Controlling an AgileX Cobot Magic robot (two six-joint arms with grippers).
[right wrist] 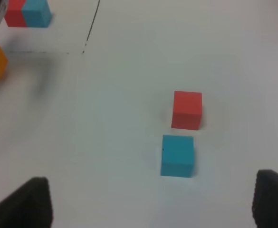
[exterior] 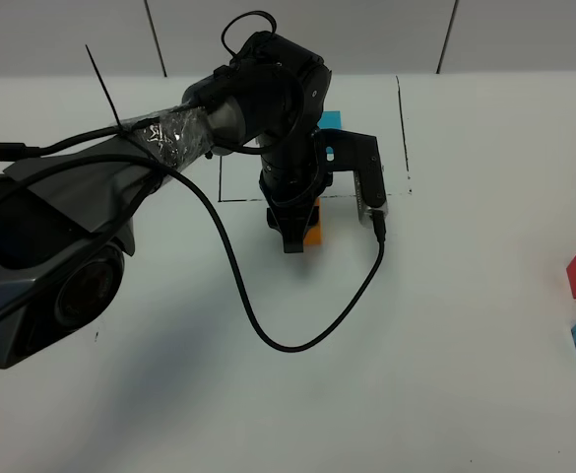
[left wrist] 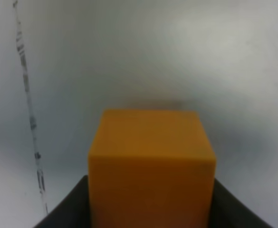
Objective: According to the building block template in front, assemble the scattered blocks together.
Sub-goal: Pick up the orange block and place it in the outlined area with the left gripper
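On the white worktop [exterior: 445,394] you are looking at thin black drawn lines [exterior: 403,128] marking out a frame near the far side, with pale wall panels [exterior: 297,34] and their dark seams standing behind it. Inside that frame the building block template [right wrist: 27,12] is sitting. Your right wrist view is showing only its red and blue faces, and the left arm is hiding most of it from the high camera.

Your left claw [exterior: 297,236] is reaching across to the middle and gripping the orange cube [left wrist: 150,166] between its black fingers [left wrist: 65,213]. The cube is sitting just outside the frame's near line. You cannot tell whether it is touching the worktop or hanging clear of it. A black cable [exterior: 268,325] is looping down from that arm over the surface.

Well apart, toward the right edge, the red cube [right wrist: 186,109] and the blue cube [right wrist: 177,155] are lying just beside each other with a small gap between them. Your right claw [right wrist: 148,204] is hanging over them with its fingers spread wide, gripping nothing.
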